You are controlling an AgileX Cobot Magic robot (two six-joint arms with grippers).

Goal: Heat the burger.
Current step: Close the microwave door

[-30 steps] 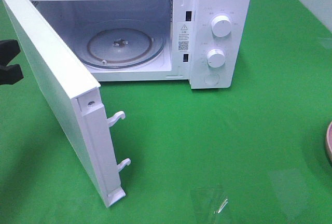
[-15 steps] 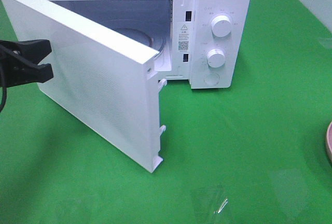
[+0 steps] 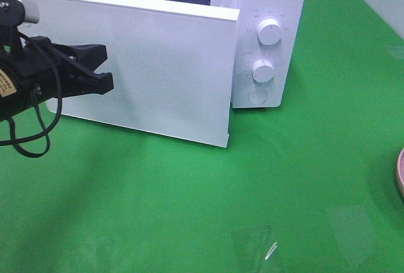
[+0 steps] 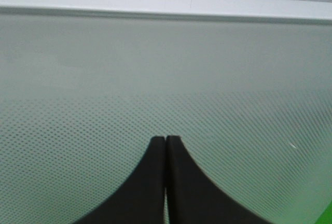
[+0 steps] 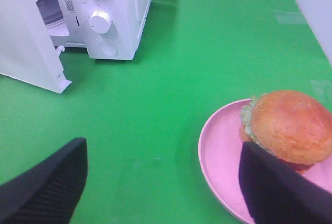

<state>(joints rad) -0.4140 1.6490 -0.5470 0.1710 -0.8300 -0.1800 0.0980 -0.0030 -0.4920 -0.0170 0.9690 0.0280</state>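
The burger (image 5: 288,125), with a golden-brown bun and green lettuce, lies on a pink plate (image 5: 220,156) in the right wrist view. My right gripper (image 5: 163,146) is open above the green cloth; nothing is between the jaws. The burger is outside the exterior high view. My left gripper (image 3: 107,67) is shut and empty, its tips (image 4: 165,140) pressed against the outside of the white microwave door (image 3: 164,71). The door stands almost shut on the microwave (image 3: 268,7).
Two knobs (image 3: 269,31) and a round button are on the microwave's right panel. Only the pink plate's rim (image 3: 400,175) shows at the right edge of the exterior high view. Green cloth (image 3: 284,191) covers the table in front.
The microwave door swung from wide open to nearly shut. My left gripper moved right along with it, staying against the door's outer face. The right gripper did not change.
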